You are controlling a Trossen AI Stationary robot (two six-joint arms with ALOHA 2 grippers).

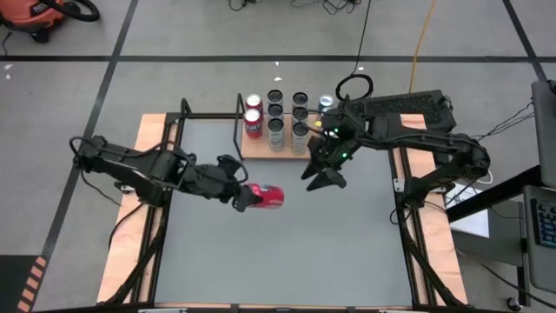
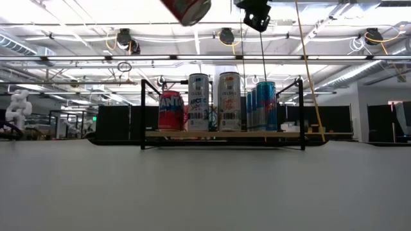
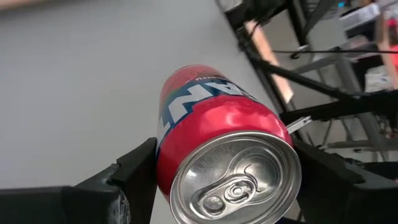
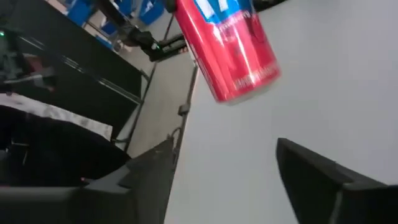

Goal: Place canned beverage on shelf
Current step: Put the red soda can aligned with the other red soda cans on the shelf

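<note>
Left gripper (image 1: 246,198) is pinching the red can (image 1: 266,196) sideways, lifted clear above the table (image 1: 287,261), well short of the shelf (image 1: 261,148). Right gripper (image 1: 323,180) is hanging just beside it, fingers spread and empty. Risk noted: the shelf is already carrying several upright cans (image 1: 287,122); a tilted or hurried approach is likely to be knocking those over, or the can may be slipping in a side grip.
</note>
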